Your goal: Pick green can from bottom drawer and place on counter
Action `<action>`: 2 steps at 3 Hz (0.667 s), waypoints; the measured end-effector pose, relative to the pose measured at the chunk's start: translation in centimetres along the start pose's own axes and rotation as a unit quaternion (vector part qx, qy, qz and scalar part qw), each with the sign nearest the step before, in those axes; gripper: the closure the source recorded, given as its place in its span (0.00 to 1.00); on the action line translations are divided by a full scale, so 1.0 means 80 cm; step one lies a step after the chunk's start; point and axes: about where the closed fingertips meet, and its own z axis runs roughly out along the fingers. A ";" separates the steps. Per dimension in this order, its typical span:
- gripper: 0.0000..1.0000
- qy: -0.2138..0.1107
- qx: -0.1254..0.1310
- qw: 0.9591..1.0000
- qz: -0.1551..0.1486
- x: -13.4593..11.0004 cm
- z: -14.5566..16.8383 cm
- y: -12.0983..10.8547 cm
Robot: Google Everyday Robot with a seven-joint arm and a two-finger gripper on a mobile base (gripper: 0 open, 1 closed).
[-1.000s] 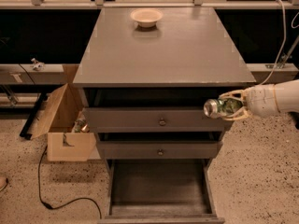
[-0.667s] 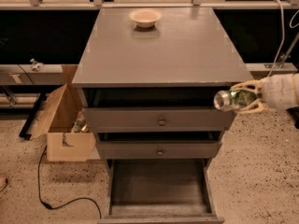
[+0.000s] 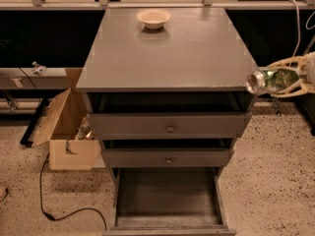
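Note:
My gripper [image 3: 275, 80] is at the right of the cabinet, level with the counter's front right corner. It is shut on the green can [image 3: 269, 79], which lies on its side with its silver end pointing left, just off the counter's edge. The counter [image 3: 167, 53] is the flat grey top of the cabinet. The bottom drawer [image 3: 167, 200] is pulled out and its grey floor shows bare.
A small beige bowl [image 3: 153, 18] stands at the far middle of the counter. Two shallower drawers with round knobs [image 3: 170, 129] sit above the bottom one. An open cardboard box [image 3: 69, 132] and a black cable [image 3: 59, 210] lie on the floor at the left.
My gripper has lifted the green can up and to the right, from in front of the top drawer's right end to beside the counter's front right corner.

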 end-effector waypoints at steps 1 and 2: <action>1.00 0.016 -0.001 1.000 -0.012 0.003 -0.010 -0.055; 1.00 0.039 0.004 0.999 -0.001 0.019 0.014 -0.106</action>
